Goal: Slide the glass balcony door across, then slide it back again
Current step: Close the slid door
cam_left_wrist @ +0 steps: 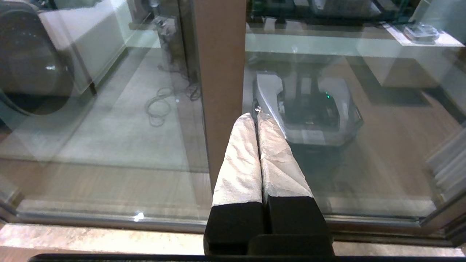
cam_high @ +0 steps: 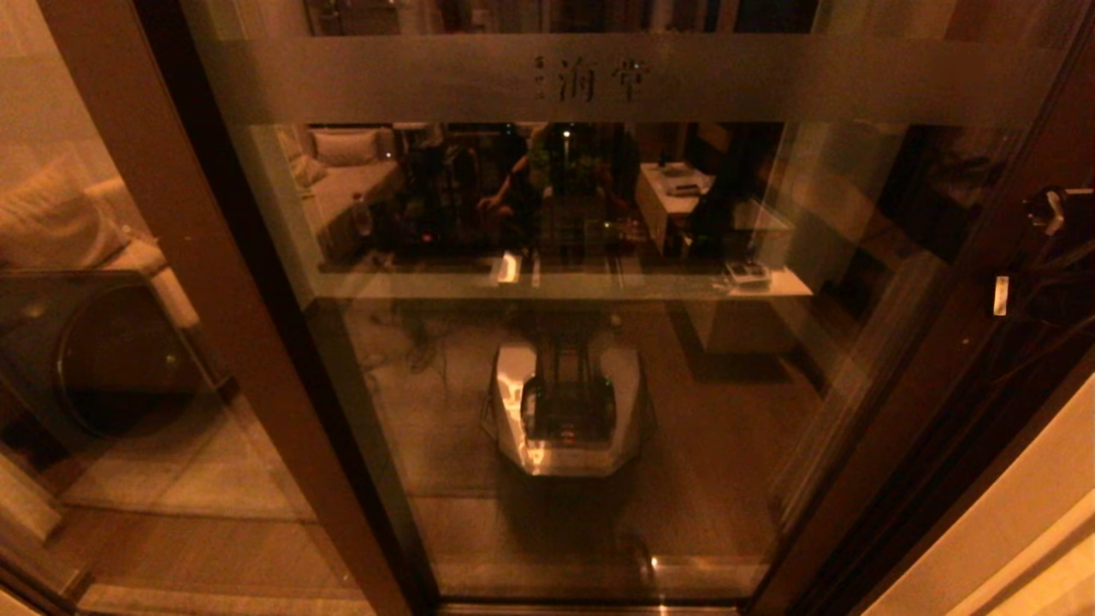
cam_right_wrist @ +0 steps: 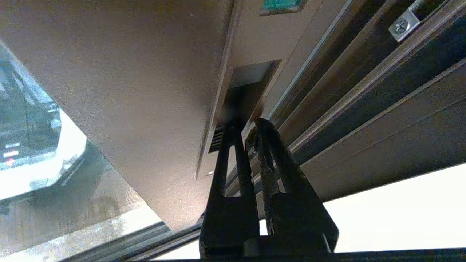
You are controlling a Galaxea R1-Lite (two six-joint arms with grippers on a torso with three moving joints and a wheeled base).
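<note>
Glass balcony door [cam_high: 547,368] fills the middle of the head view, a tall pane in a dark brown frame. Frosted band with faint characters [cam_high: 599,79] runs across its top. Its left stile [cam_high: 214,282] slants down from upper left to the bottom track; the right stile [cam_high: 949,385] slants the other way, down from the upper right.

Left of the left stile is a second glass panel [cam_high: 103,385], brown-framed, with a dark round-fronted appliance [cam_high: 94,351] showing behind it. Right of the right stile lie parallel dark frame rails, then a pale wall surface [cam_high: 1009,530] at the lower right corner.

Right claw [cam_right_wrist: 247,127]: fingers pressed close together, tips at the lower end of the slim recessed handle [cam_right_wrist: 247,87] in the brown stile. Whether they bear on the handle's edge cannot be told. Track rails [cam_right_wrist: 364,109] run just beside the claw. In the head view the right arm [cam_high: 1048,248] shows only at the far right edge, against the frame.

Left claw [cam_left_wrist: 256,116]: pale-wrapped fingers pressed together, holding nothing, hanging before a brown stile [cam_left_wrist: 220,83] and apart from it. The floor track [cam_left_wrist: 109,218] runs below.

Reflections of the robot's base [cam_high: 565,411] and a room show in the pane.
</note>
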